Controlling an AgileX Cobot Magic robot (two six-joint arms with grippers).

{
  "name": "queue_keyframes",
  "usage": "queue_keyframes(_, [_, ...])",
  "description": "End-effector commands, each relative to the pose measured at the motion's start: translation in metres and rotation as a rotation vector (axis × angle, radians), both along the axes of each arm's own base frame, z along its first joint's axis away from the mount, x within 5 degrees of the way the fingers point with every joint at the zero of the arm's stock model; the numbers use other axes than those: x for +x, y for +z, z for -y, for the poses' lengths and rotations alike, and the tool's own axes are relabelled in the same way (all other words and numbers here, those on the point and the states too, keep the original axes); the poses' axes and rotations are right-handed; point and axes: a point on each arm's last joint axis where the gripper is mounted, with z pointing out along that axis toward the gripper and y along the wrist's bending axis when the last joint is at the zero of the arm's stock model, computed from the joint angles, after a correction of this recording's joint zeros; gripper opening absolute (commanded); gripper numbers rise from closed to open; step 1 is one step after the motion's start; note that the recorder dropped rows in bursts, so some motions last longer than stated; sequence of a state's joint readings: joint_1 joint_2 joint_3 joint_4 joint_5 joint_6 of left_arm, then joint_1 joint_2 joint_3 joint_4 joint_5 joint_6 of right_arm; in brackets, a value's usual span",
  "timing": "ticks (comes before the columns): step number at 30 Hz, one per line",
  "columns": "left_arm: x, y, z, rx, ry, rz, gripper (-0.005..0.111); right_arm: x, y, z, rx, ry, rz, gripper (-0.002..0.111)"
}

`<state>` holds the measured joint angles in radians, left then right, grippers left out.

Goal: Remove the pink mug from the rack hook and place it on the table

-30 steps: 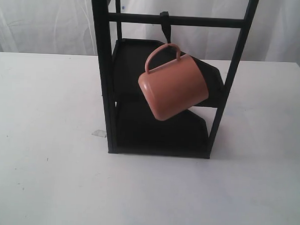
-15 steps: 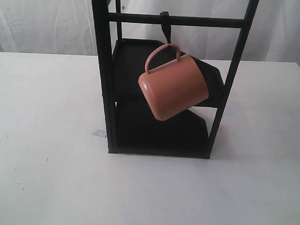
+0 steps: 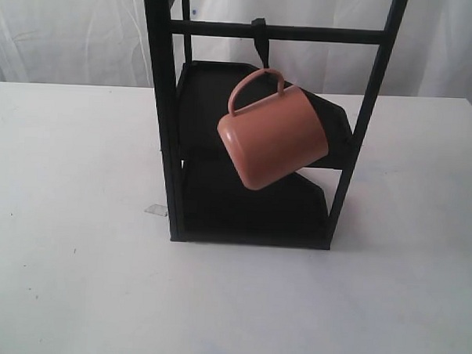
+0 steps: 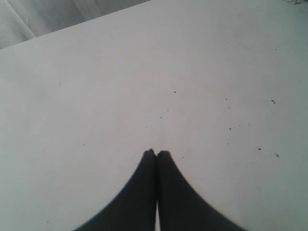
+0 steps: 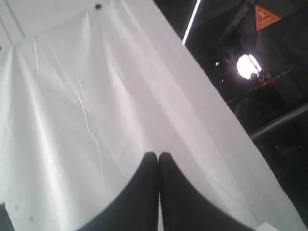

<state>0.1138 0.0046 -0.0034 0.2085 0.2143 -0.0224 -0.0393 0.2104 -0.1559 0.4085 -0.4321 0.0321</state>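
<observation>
The pink mug (image 3: 274,139) hangs tilted by its loop handle from the rack hook (image 3: 261,43), which sits on the top crossbar of the black rack (image 3: 161,127). The rack stands on the white table (image 3: 67,279). Neither gripper shows in the exterior view. In the left wrist view my left gripper (image 4: 157,153) is shut, empty, above bare speckled tabletop (image 4: 144,72). My right gripper (image 5: 158,155) is shut too, with nothing in it, and points at a white curtain (image 5: 86,96). The mug is out of both wrist views.
The rack has two slanted black trays (image 3: 250,201) behind and under the mug. A white curtain (image 3: 70,29) hangs behind the table. A small scrap of tape (image 3: 156,210) lies by the rack's left foot. Dark room with a lamp (image 5: 248,66) shows beside the curtain.
</observation>
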Motion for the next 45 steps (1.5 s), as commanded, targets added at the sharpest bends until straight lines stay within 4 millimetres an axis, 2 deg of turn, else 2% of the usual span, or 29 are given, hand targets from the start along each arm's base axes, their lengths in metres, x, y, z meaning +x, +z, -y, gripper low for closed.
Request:
queue_keyframes(1, [0.000,-0.001,0.000,0.000,0.004,0.005,0.000,0.030,0.008,-0.008,-0.126,0.065,-0.273,0.000])
queue_keyframes(8, [0.000,-0.001,0.000,0.000,0.004,0.005,0.000,0.086,0.003,-0.015,-0.158,0.194,-0.749,0.000])
queue_keyframes(13, [0.000,-0.001,0.000,0.000,0.004,0.005,0.000,0.110,-0.001,-0.021,-0.202,0.301,-1.021,0.000])
queue_keyframes(18, [0.000,-0.001,0.000,0.000,0.004,0.005,0.000,0.118,0.003,-0.034,-0.305,0.455,-1.181,0.000])
queue_keyframes(22, [0.000,-0.001,0.000,0.000,0.004,0.005,0.000,0.108,0.008,-0.051,-0.448,0.676,-1.267,0.000])
queue_keyframes(26, [0.000,-0.001,0.000,0.000,0.004,0.005,0.000,0.101,0.018,-0.070,-0.509,0.869,-1.217,0.000])
queue_keyframes(31, [0.000,-0.001,0.000,0.000,0.004,0.005,0.000,0.099,0.026,-0.088,-0.548,1.009,-1.066,0.000])
queue_keyframes(37, [0.000,-0.001,0.000,0.000,0.004,0.005,0.000,0.092,0.031,-0.104,-0.700,1.139,-0.929,0.001])
queue_keyframes(39, [0.000,-0.001,0.000,0.000,0.004,0.005,0.000,0.091,0.031,-0.107,-0.748,1.155,-0.902,0.006])
queue_keyframes(45, [0.000,-0.001,0.000,0.000,0.004,0.005,0.000,0.093,0.032,-0.111,-0.785,1.143,-0.861,0.030])
